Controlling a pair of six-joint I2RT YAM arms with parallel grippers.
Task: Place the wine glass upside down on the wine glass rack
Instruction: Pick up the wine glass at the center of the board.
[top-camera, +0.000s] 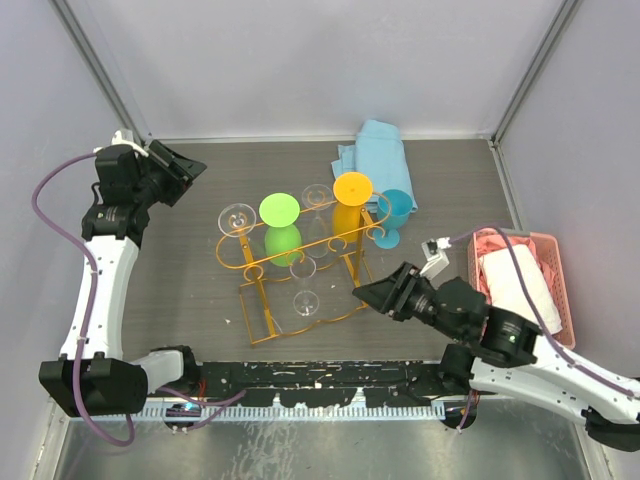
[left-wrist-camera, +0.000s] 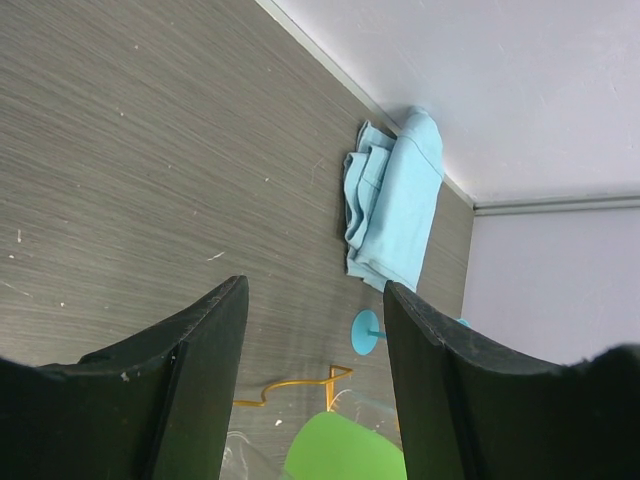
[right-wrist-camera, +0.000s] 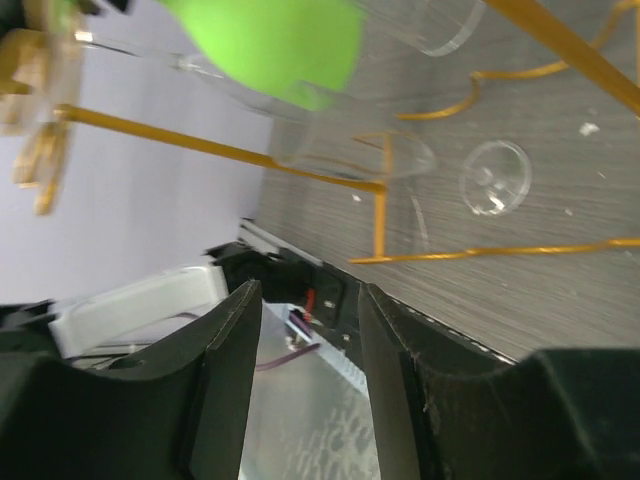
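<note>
Orange-gold wire wine glass rack (top-camera: 322, 249), curled hooks, thin legs

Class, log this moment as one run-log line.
left pincer: open, empty | right pincer: open, empty, near wine glass rack | green glass, orange glass: inverted on rack

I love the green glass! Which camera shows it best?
The top external view: the whole green glass shows sharply, foot up on the rack. The left wrist view catches only a bit of the green glass at its bottom edge; the right wrist view shows it blurry at the top.
</note>
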